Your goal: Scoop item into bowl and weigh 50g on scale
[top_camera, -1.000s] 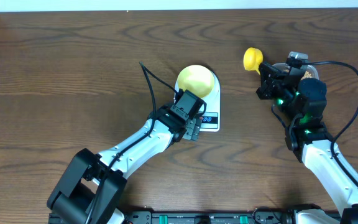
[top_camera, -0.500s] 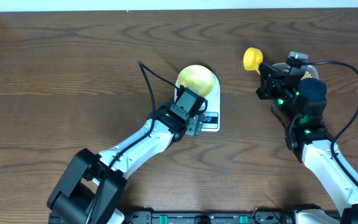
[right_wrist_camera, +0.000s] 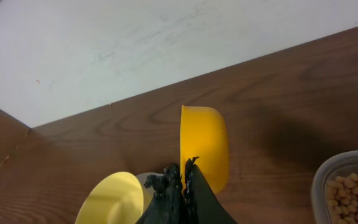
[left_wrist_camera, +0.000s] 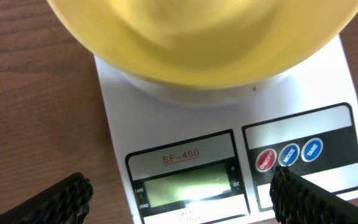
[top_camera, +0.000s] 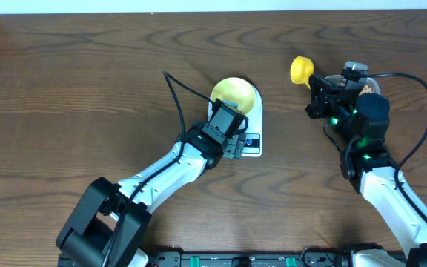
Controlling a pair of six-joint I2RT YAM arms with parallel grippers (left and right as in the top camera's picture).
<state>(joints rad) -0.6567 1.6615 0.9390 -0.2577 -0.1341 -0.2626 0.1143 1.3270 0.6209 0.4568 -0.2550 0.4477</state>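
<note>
Beans [right_wrist_camera: 353, 193] lie in the clear tub [right_wrist_camera: 321, 177] right of my right gripper [right_wrist_camera: 180, 186], whose jaws are clenched on the yellow scoop [right_wrist_camera: 204, 146]. Loose, hard and prone to rolling, they need scooping, not pinching. On the left wrist, my left gripper [left_wrist_camera: 185, 199] is released, its jaws straddling the scale [left_wrist_camera: 123, 93] display, with the bowl [left_wrist_camera: 204, 43] ahead. Overhead, both arms are well apart.

We see open tabletop [top_camera: 87, 74] left of bowl [top_camera: 237, 93]; left gripper [left_wrist_camera: 182, 199] hangs over scale [top_camera: 254, 144] front; scoop [top_camera: 300, 70] stands between bowl, tub [right_wrist_camera: 321, 180].

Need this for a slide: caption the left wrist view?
Open left gripper hovers above the scale, whose platform carries the pale yellow bowl.
</note>
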